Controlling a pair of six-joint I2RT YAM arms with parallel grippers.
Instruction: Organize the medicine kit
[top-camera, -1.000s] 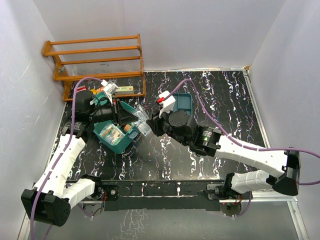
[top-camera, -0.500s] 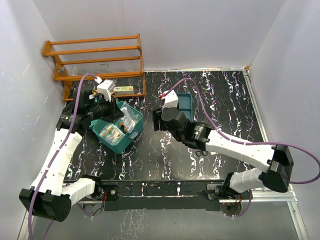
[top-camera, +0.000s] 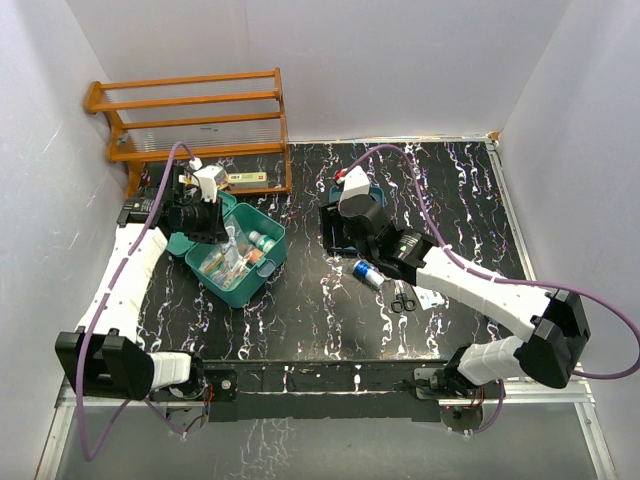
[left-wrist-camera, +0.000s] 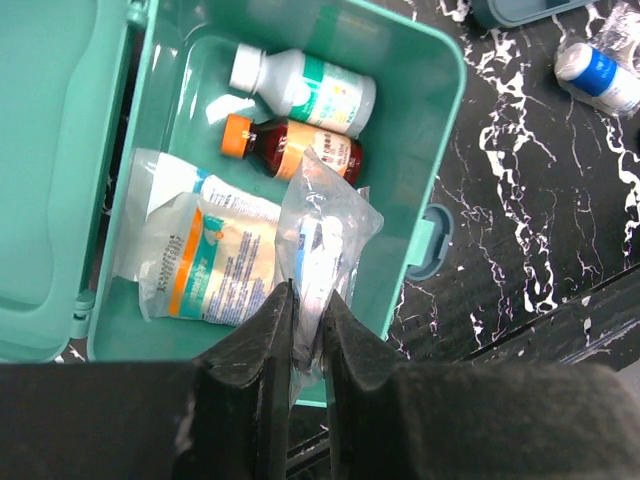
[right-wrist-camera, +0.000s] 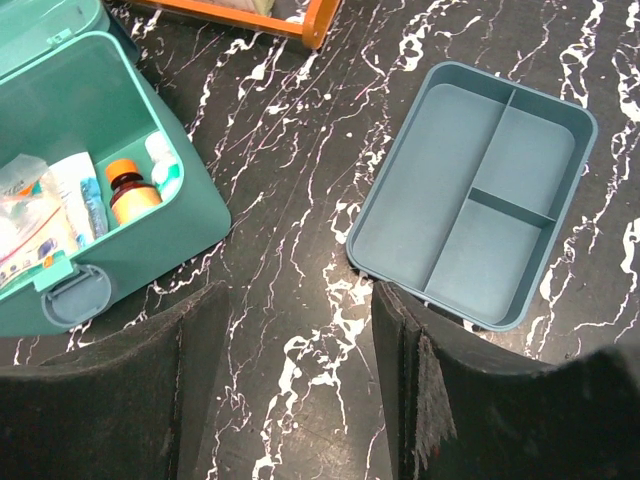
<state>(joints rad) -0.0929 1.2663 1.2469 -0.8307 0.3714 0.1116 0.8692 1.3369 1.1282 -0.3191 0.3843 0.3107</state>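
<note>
The medicine kit (top-camera: 262, 268) is a teal-green case lying open left of centre, its lid folded back to the left. Inside it, in the left wrist view (left-wrist-camera: 440, 110), lie a white bottle (left-wrist-camera: 305, 88), a brown bottle with an orange cap (left-wrist-camera: 290, 148) and a gauze packet (left-wrist-camera: 205, 260). My left gripper (left-wrist-camera: 308, 295) is over the kit, shut on a clear plastic bag (left-wrist-camera: 325, 215) that hangs into the case. My right gripper (right-wrist-camera: 300, 300) is open and empty above bare table, between the kit (right-wrist-camera: 150, 225) and a darker divided tray (right-wrist-camera: 480, 190).
A wooden slatted rack (top-camera: 190, 120) stands at the back left. A small blue-and-white bottle (top-camera: 368, 273), black scissors (top-camera: 403, 300) and a white packet (top-camera: 432, 297) lie right of centre. White walls enclose the table.
</note>
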